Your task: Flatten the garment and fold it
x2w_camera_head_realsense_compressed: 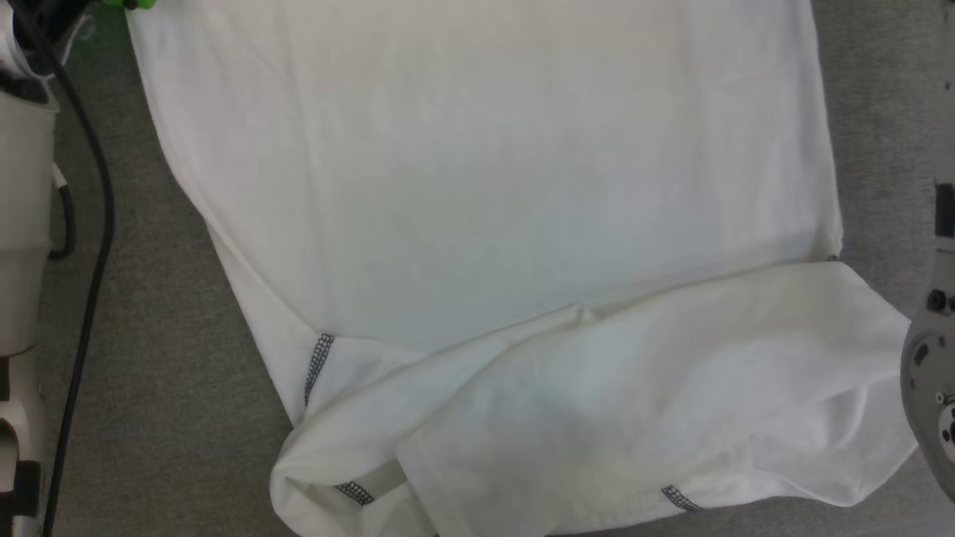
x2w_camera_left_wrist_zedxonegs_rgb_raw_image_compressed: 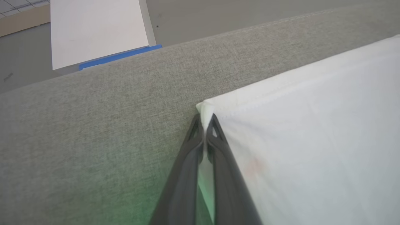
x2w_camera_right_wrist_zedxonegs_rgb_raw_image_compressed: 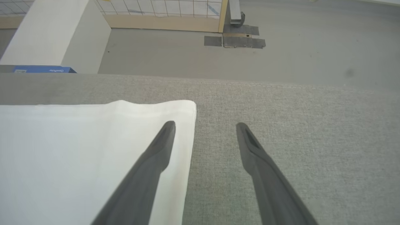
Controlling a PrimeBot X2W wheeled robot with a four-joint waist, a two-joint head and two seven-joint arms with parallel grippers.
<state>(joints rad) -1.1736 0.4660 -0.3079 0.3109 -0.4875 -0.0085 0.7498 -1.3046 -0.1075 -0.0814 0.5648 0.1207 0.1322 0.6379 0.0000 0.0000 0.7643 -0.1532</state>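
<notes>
The white garment (x2w_camera_head_realsense_compressed: 477, 186) lies spread over the grey fabric surface (x2w_camera_head_realsense_compressed: 164, 358), its near part bunched and folded over, with dark dotted stitching (x2w_camera_head_realsense_compressed: 318, 362) at the lower left. In the left wrist view my left gripper (x2w_camera_left_wrist_zedxonegs_rgb_raw_image_compressed: 204, 120) is shut on a corner of the garment (x2w_camera_left_wrist_zedxonegs_rgb_raw_image_compressed: 312, 140), the cloth pinched between its dark fingers. My right gripper (x2w_camera_right_wrist_zedxonegs_rgb_raw_image_compressed: 204, 125) stands open astride another corner of the garment (x2w_camera_right_wrist_zedxonegs_rgb_raw_image_compressed: 78, 150): one finger (x2w_camera_right_wrist_zedxonegs_rgb_raw_image_compressed: 156, 156) lies over the cloth, the other over bare grey fabric.
A black cable (x2w_camera_head_realsense_compressed: 93, 246) and pale robot parts run down the left edge of the head view. Beyond the far edge of the grey surface (x2w_camera_right_wrist_zedxonegs_rgb_raw_image_compressed: 281, 93) lies the floor, with a white box (x2w_camera_right_wrist_zedxonegs_rgb_raw_image_compressed: 47, 34) and a blue item (x2w_camera_right_wrist_zedxonegs_rgb_raw_image_compressed: 40, 69) beside it.
</notes>
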